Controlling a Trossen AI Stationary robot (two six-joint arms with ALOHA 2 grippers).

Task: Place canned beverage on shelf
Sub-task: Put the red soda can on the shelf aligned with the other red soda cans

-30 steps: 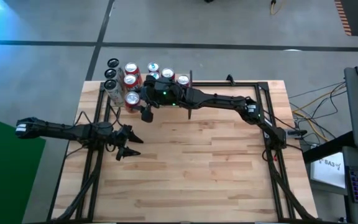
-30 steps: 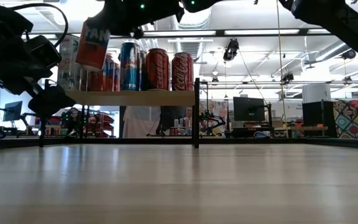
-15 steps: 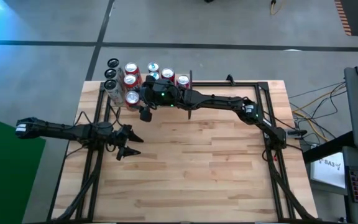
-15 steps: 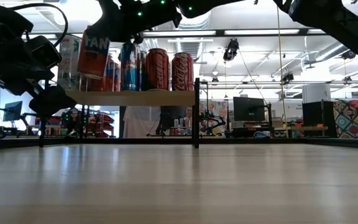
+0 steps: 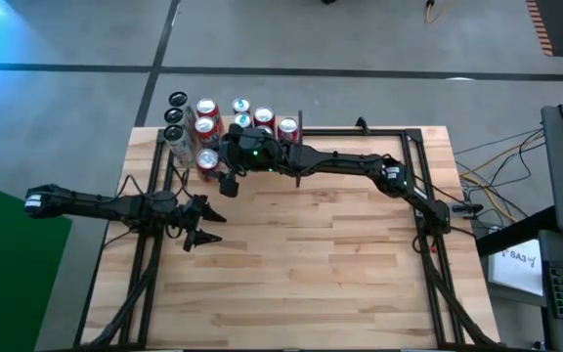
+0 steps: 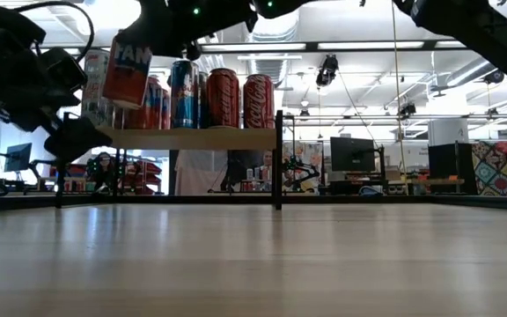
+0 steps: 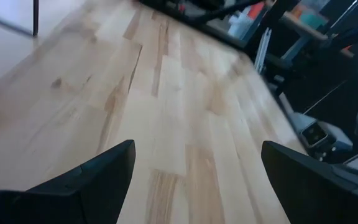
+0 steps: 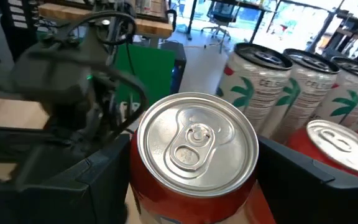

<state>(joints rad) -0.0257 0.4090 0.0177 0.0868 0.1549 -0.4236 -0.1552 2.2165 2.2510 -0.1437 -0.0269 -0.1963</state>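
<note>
A red can (image 6: pixel 128 70) with blue lettering hangs tilted just above the near left part of the shelf (image 6: pixel 187 138), a light board on black uprights at the table's far left. My right gripper (image 5: pixel 210 161) is shut on this can; its silver top (image 8: pixel 197 143) fills the right wrist view. Several red, blue and white cans (image 6: pixel 224 97) stand upright on the shelf board. My left gripper (image 5: pixel 206 227) waits open over the table's left side, nothing between its fingers (image 7: pixel 104 177). My right gripper pinches the can's side wall (image 8: pixel 143 186) just below the top rim, one finger (image 8: pixel 101 186) on each side. The fingers reach in level from the table's right. The can is lifted clear of the shelf board, slightly tilted.
White palm-printed cans (image 8: pixel 253 81) and a red can (image 8: pixel 334 149) stand close beside and behind the held one. A black upright (image 6: pixel 278 158) marks the shelf's right end. Bare wooden tabletop (image 5: pixel 321 264) stretches across the near and right parts.
The can in my right gripper has rocked upright and back to a slight tilt, staying over the shelf's near left part.
</note>
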